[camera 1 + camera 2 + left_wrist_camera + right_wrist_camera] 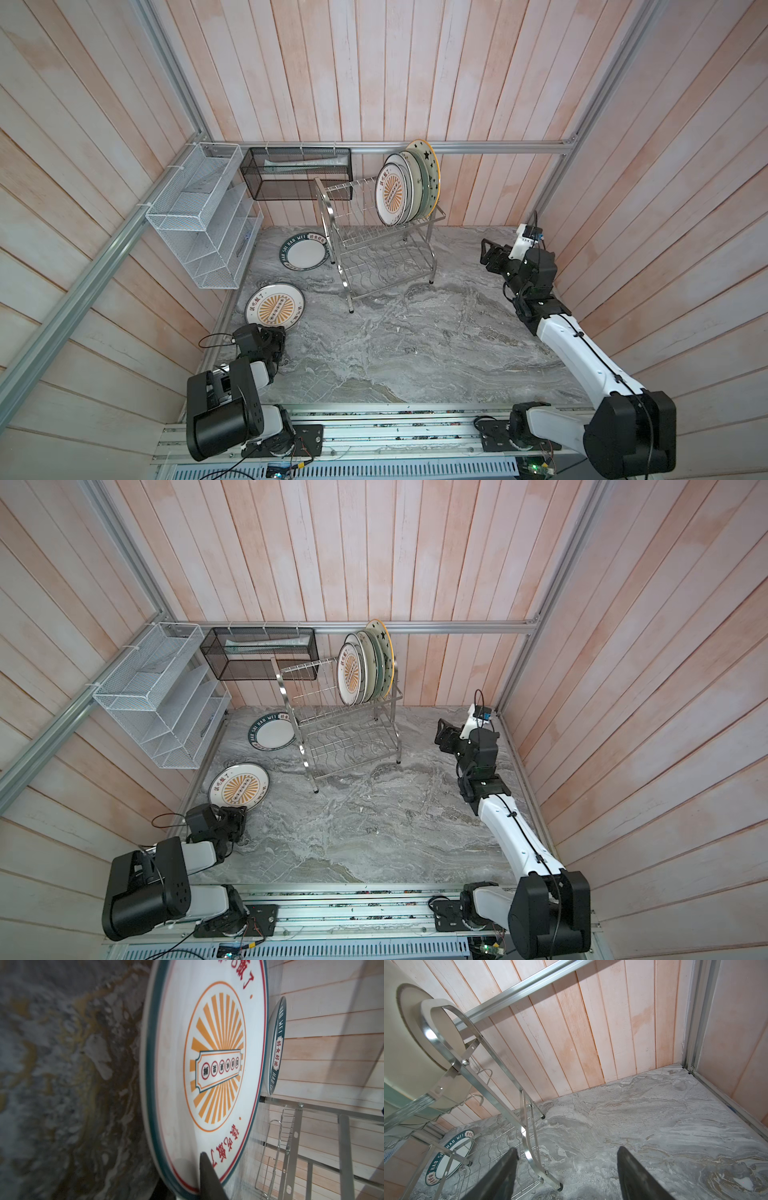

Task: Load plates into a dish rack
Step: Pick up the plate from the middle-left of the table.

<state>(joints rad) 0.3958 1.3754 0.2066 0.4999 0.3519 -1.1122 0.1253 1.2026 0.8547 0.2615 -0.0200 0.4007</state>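
A white plate with an orange sunburst point(274, 309) point(239, 789) point(207, 1064) lies at the table's left. My left gripper point(286, 332) point(245, 812) point(187, 1176) is closing on its near rim: one finger point(207, 1176) is over the face, the other is hidden under the plate. A dark-rimmed plate point(305, 251) point(272, 731) point(277, 1047) point(452, 1151) lies flat left of the steel dish rack point(374, 249) point(345, 729) point(452, 1022). Several plates point(405, 187) point(365, 667) point(409, 1043) stand in its upper tier. My right gripper point(484, 255) point(440, 731) point(566, 1148) hangs open and empty, right of the rack.
A white mesh shelf unit point(203, 216) hangs on the left wall and a black mesh basket point(297, 172) on the back wall behind the rack. Wooden walls close three sides. The rack's lower tier point(386, 266) holds nothing.
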